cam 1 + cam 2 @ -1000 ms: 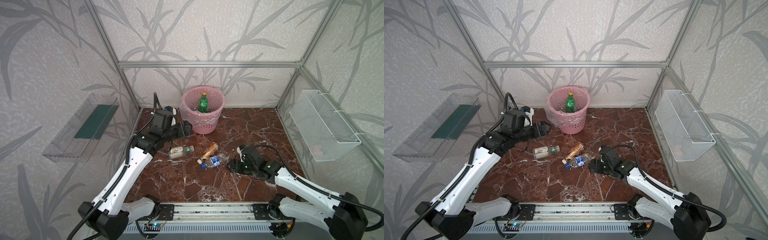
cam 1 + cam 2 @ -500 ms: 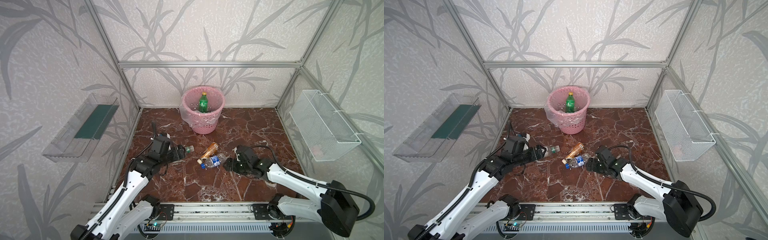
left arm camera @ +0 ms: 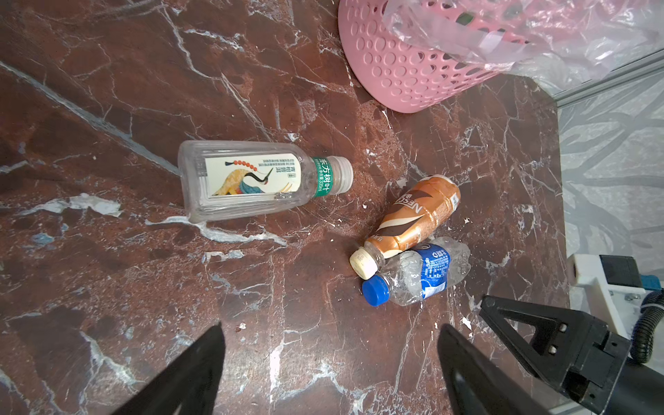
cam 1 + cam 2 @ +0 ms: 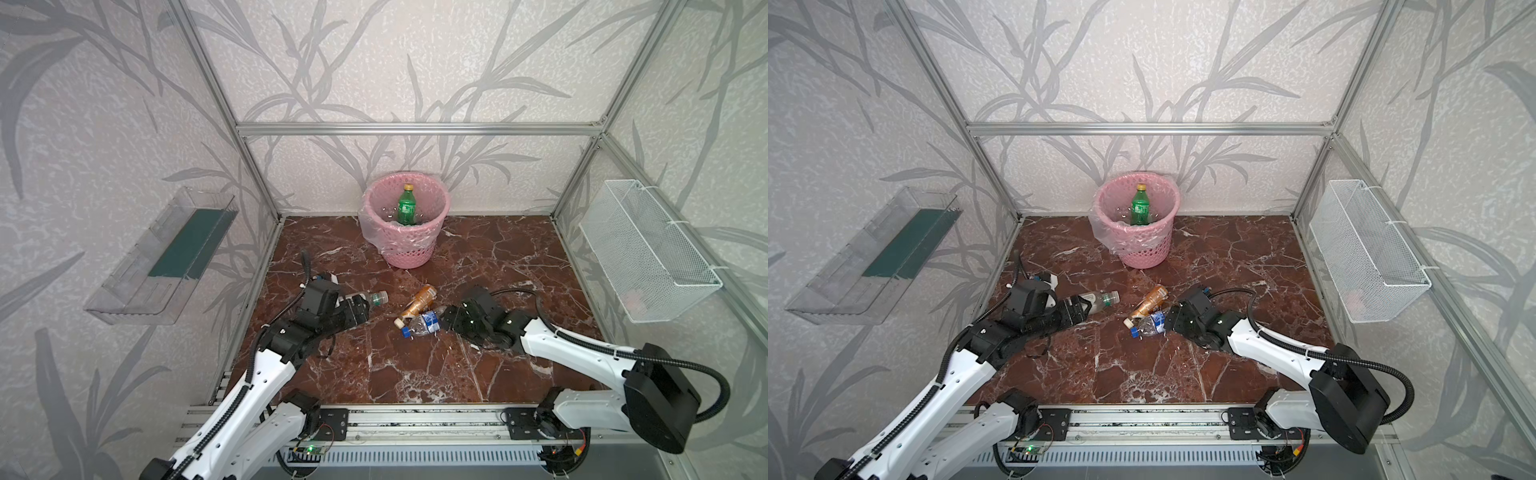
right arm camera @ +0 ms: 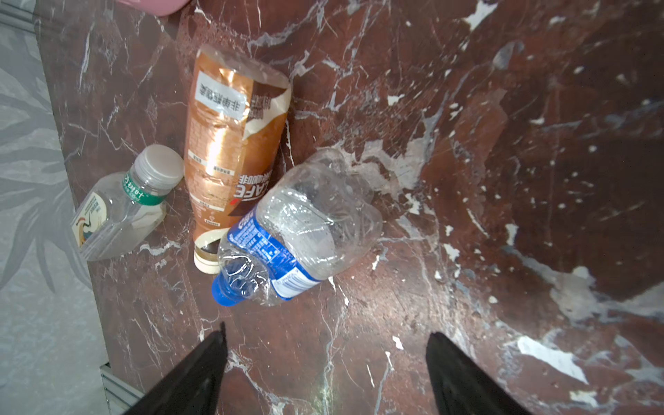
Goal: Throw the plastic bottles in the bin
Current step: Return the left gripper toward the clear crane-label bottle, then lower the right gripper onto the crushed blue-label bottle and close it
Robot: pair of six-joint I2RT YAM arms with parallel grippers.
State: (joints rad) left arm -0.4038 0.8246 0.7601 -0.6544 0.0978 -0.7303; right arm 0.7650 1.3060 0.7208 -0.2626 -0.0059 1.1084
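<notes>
Lying before the pink bin (image 4: 409,253) — a green bottle (image 4: 406,205) stands inside — are the white-labelled bottle (image 3: 251,179) and the touching brown bottle (image 3: 416,215) and blue-labelled bottle (image 3: 420,273), while the left gripper (image 3: 330,328) and right gripper (image 5: 325,332) hang spread, empty.

Glossy marble tabletop (image 3: 107,90), crinkled clear-plastic bottle (image 5: 316,215)

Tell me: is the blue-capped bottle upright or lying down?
Lying down. The blue-capped bottle rests on its side on the marble floor, walls crumpled, beside the orange-brown bottle.
</notes>
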